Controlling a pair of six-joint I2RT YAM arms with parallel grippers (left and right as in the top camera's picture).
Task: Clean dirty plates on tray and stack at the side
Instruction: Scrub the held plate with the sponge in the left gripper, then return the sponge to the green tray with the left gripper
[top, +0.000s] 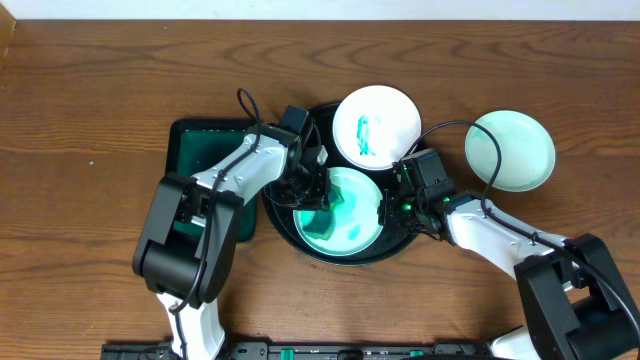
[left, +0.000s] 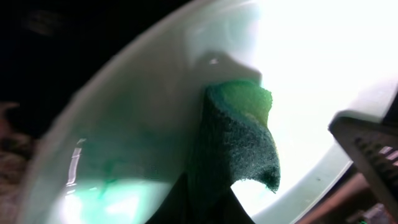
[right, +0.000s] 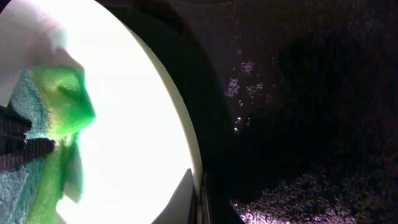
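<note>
The left gripper (top: 316, 200) is closed narrow on a green sponge (top: 320, 224), clamping its upper end and pressing the loose end down onto the front plate (top: 352, 222). This plate lies in the near half of the black tray (top: 330, 257). In the left wrist view the sponge (left: 239, 140) hangs as a dark green wedge with a paler yellow-green top, flat against the plate's white, teal-tinted surface (left: 143, 124). The right gripper (top: 388, 208) has its jaws together at the right rim of that same plate, just inside the tray's right edge. Whether it actually pinches the rim cannot be told. Its own camera shows the bright plate (right: 137, 112) with the sponge (right: 59, 118) at the far side, and the dark tray floor (right: 298, 93) beside the rim. The tray holds two plates. The front one is washed over with teal and sits under both grippers. The back plate (top: 385, 110) is at the tray's far edge, with a teal smear at its centre, touching or slightly overlapping the front one. A third plate (top: 510, 150), faintly teal, rests on the wooden table (top: 100, 80) just right of the tray, well clear of the left gripper and near the right arm. Left of the tray, touching it, lies a dark-green rectangular tray (top: 195, 140), mostly covered by the left arm.
</note>
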